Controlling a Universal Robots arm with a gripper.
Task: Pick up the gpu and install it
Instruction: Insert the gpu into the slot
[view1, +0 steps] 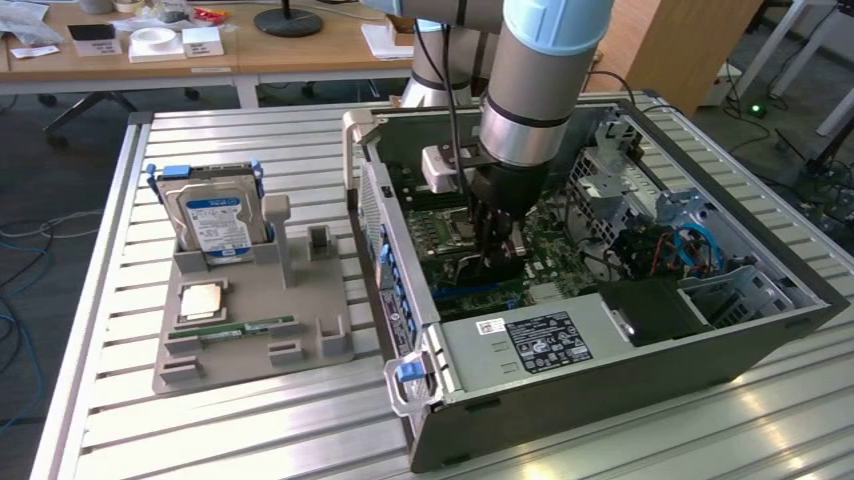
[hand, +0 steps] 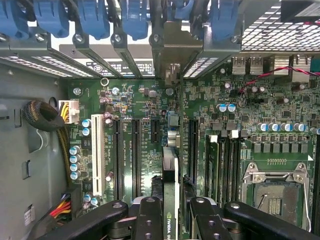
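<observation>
gpu (hand: 170, 200): stands on edge inside the open computer case (view1: 561, 390), over the motherboard (hand: 140, 100). Its thin green board runs parallel to the expansion slots (hand: 136, 155), probably so its lower edge can meet one squarely.
hard drive (view1: 214, 222): at the exterior view's left, propped upright in the grey holder (view1: 320, 335) on the worktop (view1: 240, 430), well apart from the case. It stands label outward, where it is easy to reach.
processor chip (view1: 203, 300): lies flat in a recess of the holder, below the drive.
RAM stick (view1: 247, 327): lies along the holder's front groove, just beside the chip.
end effector (hand: 175, 207): clenched on the gpu. The fingers (hand: 150, 220) pinch its two flat faces from above, which leaves the bottom edge free.
seating: whether the card already touches a slot cannot be told.
blue latches (hand: 95, 20): line the case's rear wall above the bracket openings.
processor socket (hand: 275, 185): to the card's right, bare, clear of the fingers.
</observation>
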